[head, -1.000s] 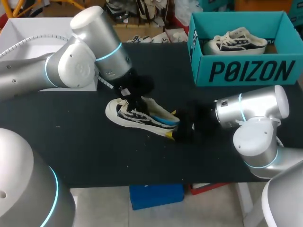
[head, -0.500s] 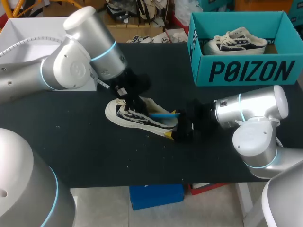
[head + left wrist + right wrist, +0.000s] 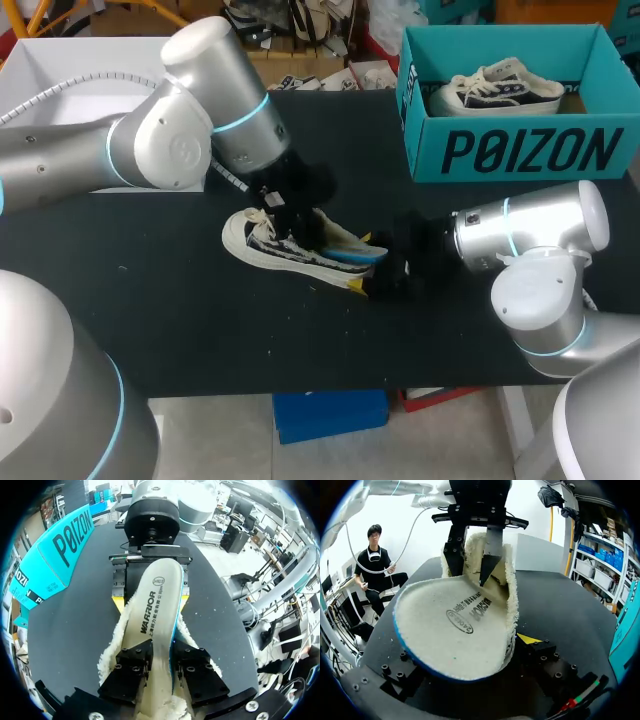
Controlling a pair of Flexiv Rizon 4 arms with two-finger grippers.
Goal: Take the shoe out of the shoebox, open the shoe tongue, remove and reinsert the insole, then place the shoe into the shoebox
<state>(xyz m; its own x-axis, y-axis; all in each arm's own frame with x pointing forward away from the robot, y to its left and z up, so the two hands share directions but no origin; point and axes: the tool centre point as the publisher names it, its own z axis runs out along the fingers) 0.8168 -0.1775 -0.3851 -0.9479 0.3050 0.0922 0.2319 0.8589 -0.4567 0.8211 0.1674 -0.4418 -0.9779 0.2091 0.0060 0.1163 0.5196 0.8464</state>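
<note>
Now eases the insole (image 3: 152,625), pinched in the left tool (image 3: 161,661), lower into the shoe (image 3: 275,245) clamped by the right tool (image 3: 364,262): reinsertion underway.

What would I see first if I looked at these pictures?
The big pale insole catches the eye first. It sticks out of the black-and-white shoe in the middle of the black table, pinched by the left gripper above it. The right gripper sits at the shoe's heel, and the bright teal shoebox at the table's far right holds a second shoe.
</note>
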